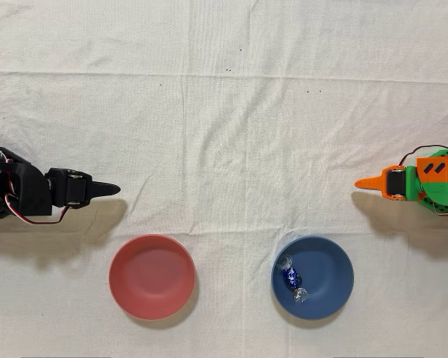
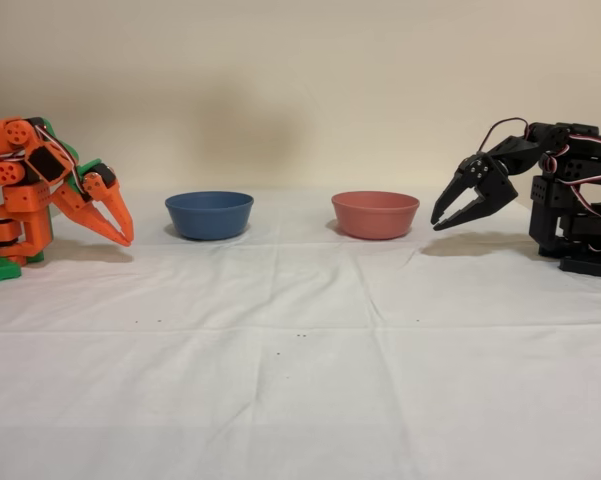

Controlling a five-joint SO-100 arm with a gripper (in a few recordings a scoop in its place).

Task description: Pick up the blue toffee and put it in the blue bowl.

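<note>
The blue toffee [image 1: 291,278], in shiny dark blue foil with clear twisted ends, lies inside the blue bowl [image 1: 329,265], on its left half in the overhead view. My orange gripper [image 1: 362,183] rests folded back at the right edge, well above and to the right of the bowl, with its fingers closed to a point and nothing between them. In the fixed view the gripper [image 2: 126,238] points down at the cloth on the left, a short way left of the blue bowl [image 2: 209,215].
A pink-red bowl [image 1: 151,276] of the same size stands left of the blue one in the overhead view, and to its right [image 2: 375,214] in the fixed view. The idle black arm [image 1: 30,195] sits on the opposite side. White creased cloth covers the table.
</note>
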